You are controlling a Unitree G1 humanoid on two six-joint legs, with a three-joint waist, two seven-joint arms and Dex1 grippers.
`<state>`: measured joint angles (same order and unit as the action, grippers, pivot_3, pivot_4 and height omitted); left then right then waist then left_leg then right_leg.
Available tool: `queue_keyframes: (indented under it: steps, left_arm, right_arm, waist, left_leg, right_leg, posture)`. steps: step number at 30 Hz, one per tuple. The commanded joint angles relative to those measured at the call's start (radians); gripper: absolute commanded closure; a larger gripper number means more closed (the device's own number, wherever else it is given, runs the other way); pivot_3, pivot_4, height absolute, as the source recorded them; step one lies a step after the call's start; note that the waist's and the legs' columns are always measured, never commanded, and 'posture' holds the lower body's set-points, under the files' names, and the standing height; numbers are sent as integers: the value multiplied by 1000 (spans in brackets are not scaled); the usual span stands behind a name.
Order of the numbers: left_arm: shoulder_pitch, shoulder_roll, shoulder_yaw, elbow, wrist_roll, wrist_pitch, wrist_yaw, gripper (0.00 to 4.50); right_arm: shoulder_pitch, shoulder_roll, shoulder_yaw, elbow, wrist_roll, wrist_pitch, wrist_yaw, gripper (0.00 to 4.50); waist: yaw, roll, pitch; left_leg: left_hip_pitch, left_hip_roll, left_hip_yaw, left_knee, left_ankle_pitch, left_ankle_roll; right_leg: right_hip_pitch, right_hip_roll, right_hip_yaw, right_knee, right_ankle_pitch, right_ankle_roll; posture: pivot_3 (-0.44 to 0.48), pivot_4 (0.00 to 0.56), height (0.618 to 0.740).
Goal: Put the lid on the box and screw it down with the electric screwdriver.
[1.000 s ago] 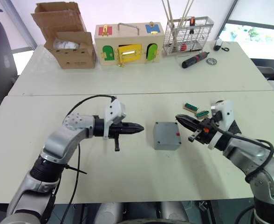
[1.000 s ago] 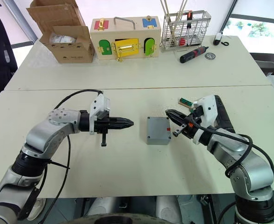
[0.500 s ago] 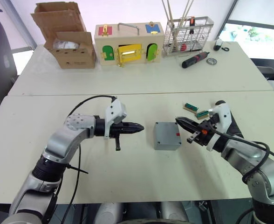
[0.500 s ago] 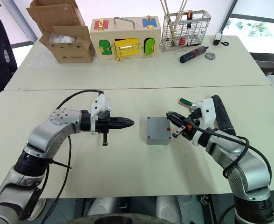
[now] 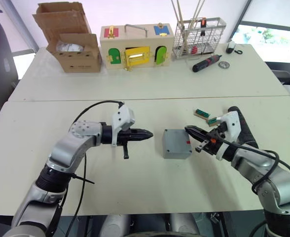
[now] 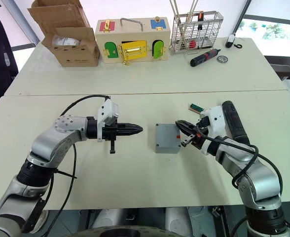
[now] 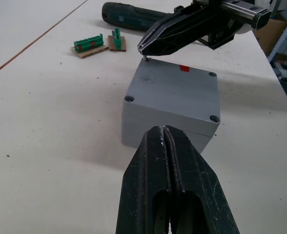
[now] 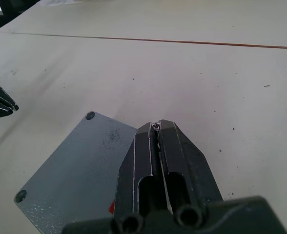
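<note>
Box (image 5: 177,143) sits mid-desk (image 5: 135,187) between the two claws, lid (image 7: 175,90) on top, red mark on the side facing the right claw. Right claw (image 5: 188,130) closed, pinching a small screw (image 7: 148,58) at its tip, tip over the lid's corner hole. Left claw (image 5: 149,134) closed, empty, pointing at the box, near but apart. Screwdriver (image 5: 243,126) lies on the desk behind the right arm, beside green connectors (image 5: 207,116).

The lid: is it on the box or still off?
On. The lid sits flush atop the box; the right pincer holds a screw at one corner hole.
</note>
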<state>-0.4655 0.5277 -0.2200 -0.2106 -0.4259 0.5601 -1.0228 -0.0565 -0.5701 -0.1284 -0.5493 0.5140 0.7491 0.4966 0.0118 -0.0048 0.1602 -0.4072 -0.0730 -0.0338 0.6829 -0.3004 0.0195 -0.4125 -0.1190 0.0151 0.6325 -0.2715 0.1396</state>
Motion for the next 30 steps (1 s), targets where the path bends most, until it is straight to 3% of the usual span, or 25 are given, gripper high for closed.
queue_keyframes:
  steps: [1, 9, 12, 17, 21, 26, 30]
  left_arm:
    - [-8, -3, 12, -12, -3, -16, 0, 4500]
    - [-8, -3, 14, -11, 0, -18, 2, 4500]
    - [-12, -2, 14, -7, 2, -21, 0, 4500]
    - [-32, -14, 18, 15, -2, -27, -2, 4500]
    - [-48, -40, 24, 34, -7, -35, 6, 4500]
    - [-112, -107, 42, 71, -39, -35, 7, 4500]
    - [-161, -147, -9, 91, -17, -90, -36, 4500]
  right_arm:
    - [-3, -8, -1, -4, -15, -25, 3, 4473]
    - [3, -3, -2, -2, -32, -33, 7, 4473]
    - [0, -5, -13, -14, -18, -23, 10, 3547]
    - [-5, -28, -49, -42, 10, 2, 18, 1168]
    - [-28, -69, -127, -75, 73, 55, 24, 54]
    - [-153, -200, -340, -45, 253, 252, 17, 23]
    - [-223, -474, -392, 131, 243, 401, 91, 23]
  waist:
    - [0, 0, 0]
    - [0, 0, 0]
    - [0, 0, 0]
    - [1, 0, 0]
    - [1, 0, 0]
    - [4, 0, 0]
    - [3, 0, 0]
  left_leg:
    - [0, 0, 0, 0, 0, 0]
    - [0, 0, 0, 0, 0, 0]
    - [0, 0, 0, 0, 0, 0]
    - [0, 0, 0, 0, 0, 0]
    - [0, 0, 0, 0, 0, 0]
    - [0, 0, 0, 1, 0, 0]
    - [0, -1, 0, 1, -1, 1]
  right_leg:
    - [0, 0, 0, 0, 0, 0]
    - [0, 0, 0, 0, 0, 0]
    - [0, 0, 0, 0, 0, 0]
    - [0, 0, 0, 0, 0, 0]
    - [0, 0, 0, 0, 0, 0]
    - [1, 0, 0, 0, 0, 0]
    - [1, -1, 0, -1, 0, 0]
  posture:
    - [0, 150, 737]
    - [0, 150, 737]
    - [0, 150, 737]
    - [0, 150, 737]
    - [0, 150, 737]
    - [0, 150, 737]
    - [0, 150, 737]
